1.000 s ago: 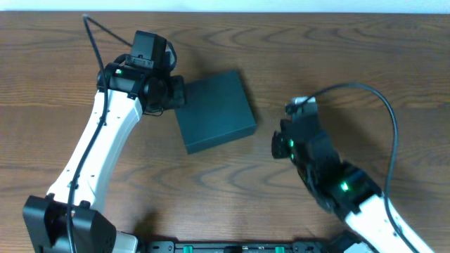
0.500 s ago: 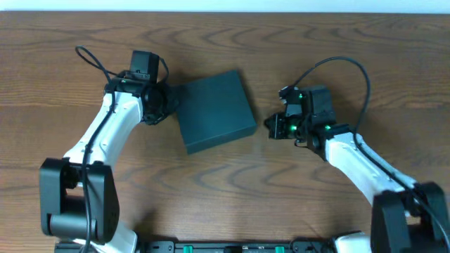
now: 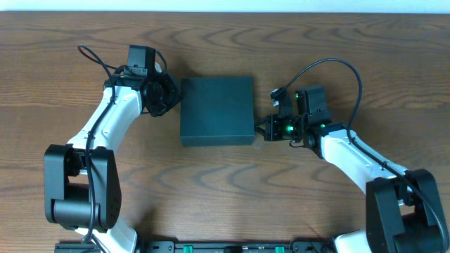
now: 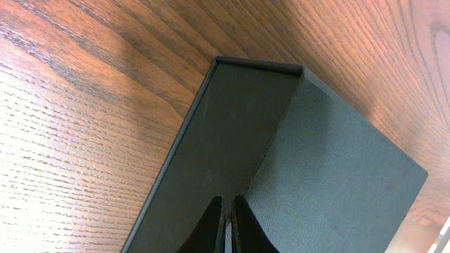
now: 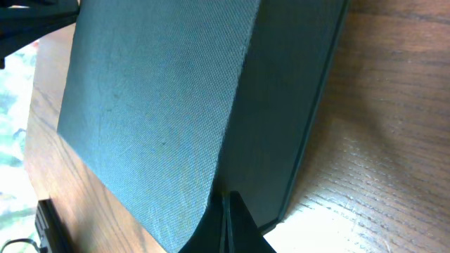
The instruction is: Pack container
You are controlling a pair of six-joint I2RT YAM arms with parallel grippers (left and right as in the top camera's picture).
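Container (image 3: 216, 110) sat flat near the centre of the surface (image 3: 211, 190), a little toward 12 o'clock, lid closed, edges square to the surface edge. Left tool (image 3: 173, 98) was on its 9 o'clock side, up near the 10 o'clock corner, fingers together, tips against the side wall. Right tool (image 3: 261, 131) was at the 4 o'clock corner, fingers together, tips on the wall. Neither clamped anything.
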